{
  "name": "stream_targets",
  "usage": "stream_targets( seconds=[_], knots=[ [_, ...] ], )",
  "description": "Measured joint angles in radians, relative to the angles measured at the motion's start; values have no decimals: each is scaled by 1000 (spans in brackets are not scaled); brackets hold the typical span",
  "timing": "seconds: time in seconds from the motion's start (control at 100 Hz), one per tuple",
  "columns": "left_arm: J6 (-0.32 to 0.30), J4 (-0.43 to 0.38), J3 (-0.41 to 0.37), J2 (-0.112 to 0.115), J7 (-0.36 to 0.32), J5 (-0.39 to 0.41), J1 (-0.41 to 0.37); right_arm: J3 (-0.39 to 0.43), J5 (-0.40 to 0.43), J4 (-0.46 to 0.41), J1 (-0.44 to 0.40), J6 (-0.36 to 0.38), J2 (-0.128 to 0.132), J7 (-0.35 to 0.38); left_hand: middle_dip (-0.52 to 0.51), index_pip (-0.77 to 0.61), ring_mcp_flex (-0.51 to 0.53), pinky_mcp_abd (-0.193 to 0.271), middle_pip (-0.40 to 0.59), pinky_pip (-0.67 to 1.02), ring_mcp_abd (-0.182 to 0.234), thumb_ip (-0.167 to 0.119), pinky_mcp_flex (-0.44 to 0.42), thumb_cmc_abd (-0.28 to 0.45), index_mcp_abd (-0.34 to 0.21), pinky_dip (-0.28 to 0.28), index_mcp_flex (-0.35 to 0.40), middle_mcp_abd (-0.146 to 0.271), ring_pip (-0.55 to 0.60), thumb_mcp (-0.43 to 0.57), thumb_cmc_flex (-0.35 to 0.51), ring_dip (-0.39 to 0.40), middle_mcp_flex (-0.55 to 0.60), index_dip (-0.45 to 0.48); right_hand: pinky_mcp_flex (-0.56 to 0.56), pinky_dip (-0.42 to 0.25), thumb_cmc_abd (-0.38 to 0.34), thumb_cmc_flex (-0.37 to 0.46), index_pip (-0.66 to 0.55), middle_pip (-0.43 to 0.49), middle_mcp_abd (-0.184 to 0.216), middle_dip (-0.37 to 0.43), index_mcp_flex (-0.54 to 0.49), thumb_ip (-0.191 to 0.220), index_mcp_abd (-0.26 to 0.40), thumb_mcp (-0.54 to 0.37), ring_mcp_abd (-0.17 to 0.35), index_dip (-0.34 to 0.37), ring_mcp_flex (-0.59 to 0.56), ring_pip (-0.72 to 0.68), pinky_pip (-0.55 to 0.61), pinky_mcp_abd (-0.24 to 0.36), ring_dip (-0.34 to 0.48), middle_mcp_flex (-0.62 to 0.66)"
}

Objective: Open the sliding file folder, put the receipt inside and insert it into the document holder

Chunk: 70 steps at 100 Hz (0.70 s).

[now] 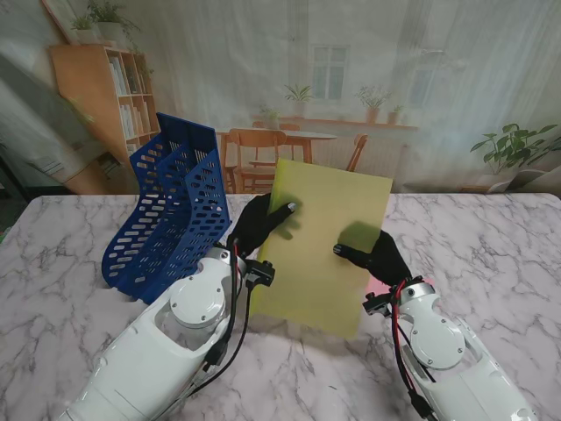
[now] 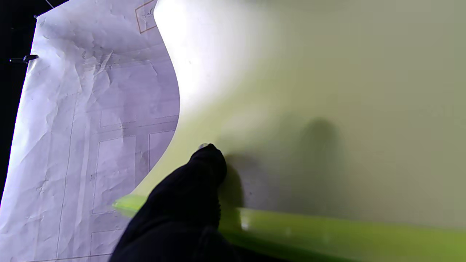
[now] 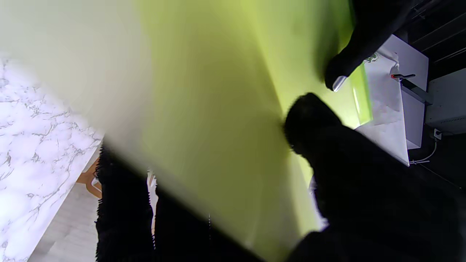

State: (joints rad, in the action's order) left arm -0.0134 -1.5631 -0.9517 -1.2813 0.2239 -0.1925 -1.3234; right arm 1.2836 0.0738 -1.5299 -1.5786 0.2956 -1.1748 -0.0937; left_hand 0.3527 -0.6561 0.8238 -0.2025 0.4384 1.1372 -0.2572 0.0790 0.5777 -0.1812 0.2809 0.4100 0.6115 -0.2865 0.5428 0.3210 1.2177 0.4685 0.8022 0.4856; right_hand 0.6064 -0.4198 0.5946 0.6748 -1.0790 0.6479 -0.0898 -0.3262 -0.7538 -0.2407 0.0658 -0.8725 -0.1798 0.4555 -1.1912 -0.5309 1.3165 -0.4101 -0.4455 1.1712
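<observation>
A yellow-green file folder [image 1: 326,246] is held up off the marble table [image 1: 491,254], tilted with its face toward me. My left hand [image 1: 260,226], in a black glove, grips its left edge with the thumb on the front. My right hand [image 1: 377,256] grips its right lower edge, thumb also on the front. The blue perforated document holder [image 1: 171,210] stands on the table just left of the folder. The left wrist view shows the folder [image 2: 313,109] filling the picture behind a black finger [image 2: 196,182]. In the right wrist view the folder [image 3: 204,120] lies between black fingers [image 3: 327,145]. No receipt is visible.
A pink patch [image 1: 375,287] shows by my right hand under the folder's edge. Behind the table hangs a printed backdrop [image 1: 368,79] of a room. White crinkled sheeting [image 2: 91,127] appears beyond the folder in the left wrist view.
</observation>
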Motion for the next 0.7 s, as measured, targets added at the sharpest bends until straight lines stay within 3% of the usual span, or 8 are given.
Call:
stream_targets(
  seconds=[0.04,0.11,0.2,0.25,0.32,0.38,0.45,0.7],
  knots=[
    [2,1,-1,0,-7,-4,0,-2,-3,3,2,0,1,2,0,7,0,-1,0,0,0,0,-4,0,6,0,0,0,0,0,0,0,0,-2,26,-3,-12,23,10,22,2,-2,-1,0,-34,0,4,-66,-26,-18,30,12,-17,37],
    [7,1,-3,1,-21,-8,-2,-4,-5,9,6,0,1,3,0,18,-1,-1,0,0,-1,0,-8,0,9,0,-12,-2,0,0,0,0,0,-10,53,-5,-12,25,23,42,2,-14,-19,0,-55,0,5,-118,-57,-63,63,17,-36,77],
    [10,-1,-6,5,-38,-11,-5,-9,3,16,11,0,1,-8,0,57,-2,-2,0,-3,-2,0,-14,2,19,0,-37,-7,0,-6,1,0,0,-33,71,-5,-20,36,23,77,2,-62,-19,0,-67,0,6,-113,-73,-116,86,36,-69,96],
    [10,-1,-7,7,-46,-12,-7,-15,9,20,13,0,-1,-35,0,104,-6,-2,-7,-3,-3,-10,-22,17,19,0,-58,-7,0,-75,4,0,-1,-55,78,-5,-20,46,29,99,2,-86,-19,0,-67,0,6,-80,-76,-141,92,40,-82,96],
    [9,-3,-13,9,-55,-13,-12,-20,15,28,16,5,-7,-78,-5,178,-29,-2,-12,-5,-9,-50,-40,44,18,0,-93,-10,-1,-234,9,-1,-18,-60,88,-5,-19,59,29,118,2,-110,-19,0,-67,0,7,-53,-77,-178,100,48,-94,96],
    [6,-4,-21,10,-62,-13,-16,-21,19,33,18,14,-14,-94,-15,222,-47,-4,-24,-5,-16,-59,-53,55,20,0,-119,-13,-1,-295,-53,-1,-46,-71,93,-5,-20,70,29,128,2,-121,-19,0,-67,-2,7,-40,-77,-189,102,49,-104,96],
    [4,-6,-32,12,-65,-11,-22,-20,22,37,20,27,-20,-103,-26,243,-51,-12,-39,-5,-24,-60,-56,55,20,12,-121,-22,-2,-304,-102,-1,-58,-75,101,-5,-20,75,29,134,2,-124,-19,0,-67,-3,7,-28,-77,-190,102,49,-105,96],
    [-3,-11,-64,20,-74,-5,-32,-16,37,36,19,60,-32,-136,-39,248,-53,-17,-51,-4,-27,-60,-60,55,21,23,-127,-23,-3,-314,-114,-1,-58,-75,117,-5,-20,76,30,134,-11,-133,-19,-1,-56,-3,7,-8,-77,-237,109,51,-117,95]
  ],
)
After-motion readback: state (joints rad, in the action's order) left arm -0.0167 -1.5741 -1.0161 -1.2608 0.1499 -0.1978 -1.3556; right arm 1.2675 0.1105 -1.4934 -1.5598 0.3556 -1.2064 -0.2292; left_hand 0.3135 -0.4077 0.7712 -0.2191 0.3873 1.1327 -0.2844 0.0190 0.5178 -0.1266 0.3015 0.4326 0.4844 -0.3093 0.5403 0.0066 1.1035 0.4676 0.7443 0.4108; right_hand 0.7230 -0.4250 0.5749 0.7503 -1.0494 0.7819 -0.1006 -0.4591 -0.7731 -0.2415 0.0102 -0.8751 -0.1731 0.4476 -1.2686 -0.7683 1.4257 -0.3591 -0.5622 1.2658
